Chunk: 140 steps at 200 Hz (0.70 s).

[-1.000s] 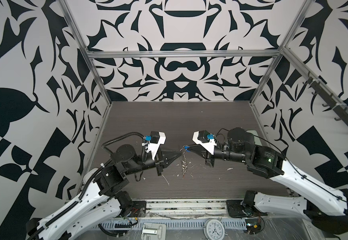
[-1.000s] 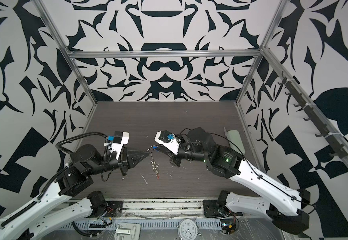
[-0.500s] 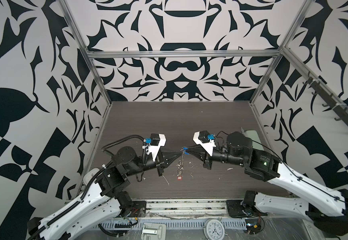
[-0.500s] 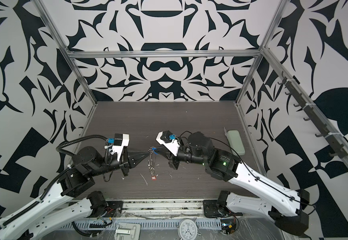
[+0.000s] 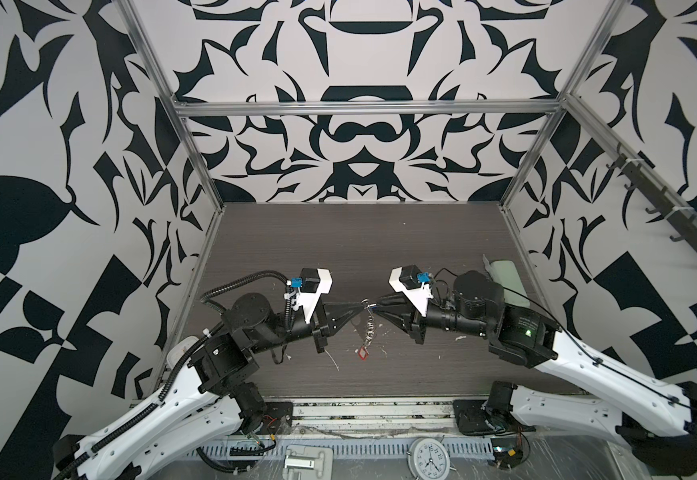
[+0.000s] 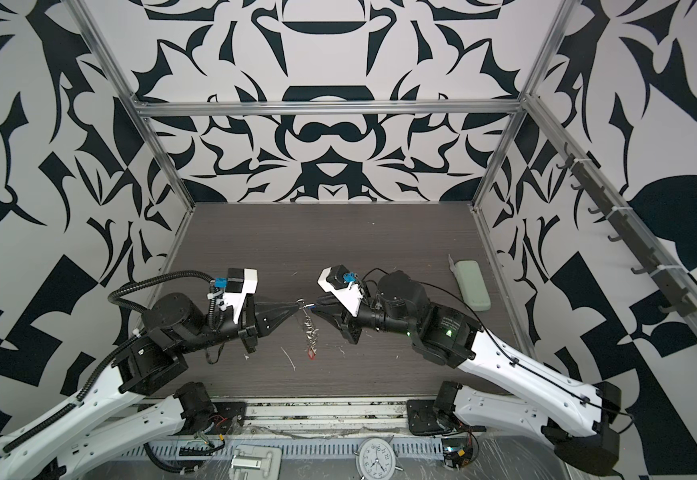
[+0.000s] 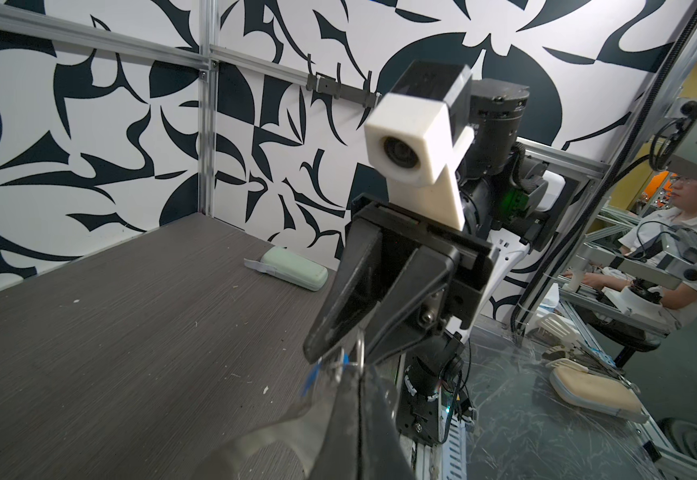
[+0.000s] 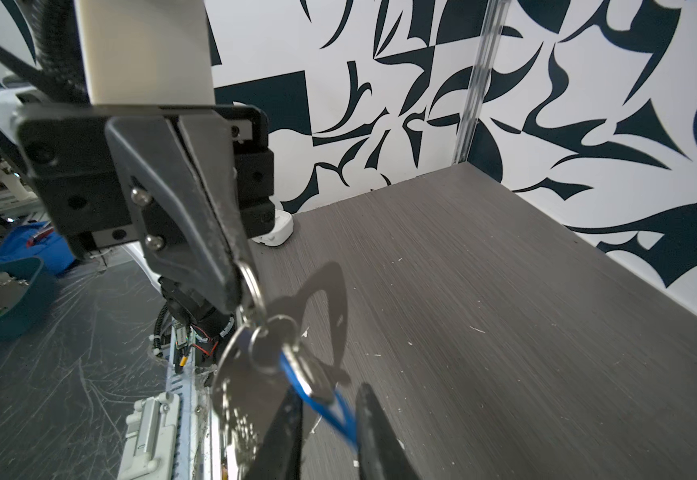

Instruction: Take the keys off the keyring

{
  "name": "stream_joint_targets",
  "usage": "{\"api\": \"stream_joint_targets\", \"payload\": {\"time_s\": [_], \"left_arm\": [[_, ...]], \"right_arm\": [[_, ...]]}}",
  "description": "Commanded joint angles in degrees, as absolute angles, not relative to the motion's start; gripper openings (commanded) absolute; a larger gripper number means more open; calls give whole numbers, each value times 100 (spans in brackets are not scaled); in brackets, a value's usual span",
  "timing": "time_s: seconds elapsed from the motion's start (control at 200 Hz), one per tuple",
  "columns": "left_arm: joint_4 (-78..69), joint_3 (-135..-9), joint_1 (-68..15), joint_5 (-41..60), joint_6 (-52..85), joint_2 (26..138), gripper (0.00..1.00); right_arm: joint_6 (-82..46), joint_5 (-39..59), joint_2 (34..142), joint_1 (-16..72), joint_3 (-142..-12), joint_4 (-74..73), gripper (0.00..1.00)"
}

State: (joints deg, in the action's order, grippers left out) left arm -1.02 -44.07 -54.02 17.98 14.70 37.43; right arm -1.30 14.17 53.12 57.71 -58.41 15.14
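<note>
two black parallel grippers met tip to tip over the dark wood-grain table point(image 5: 338, 249), near the middle of its front half. in sight were one keyring point(image 5: 369, 328), a short chain of small linked silver rings, two keys, and one pale-green oblong case point(image 5: 505, 274). the left gripper point(image 5: 361, 306) was clenched on the top silver ring of the keyring. the right gripper point(image 5: 376, 309) had its fingers point(image 8: 374, 432) parted, with the blue-tagged key point(image 8: 324, 399) between them; whether they touched it could not be told. the chain hung with its long axis straight down, running toward the front edge in both top views, and the small silver red-tagged key point(image 5: 362, 353) was at its low end. the case lay along the right edge, well apart from the grippers. the back half and both back corners were open tabletop.
</note>
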Motion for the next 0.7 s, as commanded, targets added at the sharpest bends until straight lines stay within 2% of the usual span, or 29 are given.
{"api": "stream_joint_targets", "payload": {"time_s": [0.0, 0.325, 0.695], "left_arm": [[-164, -4645, -5423, 1794, 1368, 3653, 0], [-140, -4632, -5418, 1740, 1354, 3695, 0], [-323, -4511, -5423, 1870, 1382, 3673, 0]], "right_arm": [[-185, 1392, 5078, 5765, -5812, 1255, 36], [-150, 1537, 4623, 5757, -5533, 297, 46], [-436, 2050, 5138, 5757, -5657, -377, 46]]}}
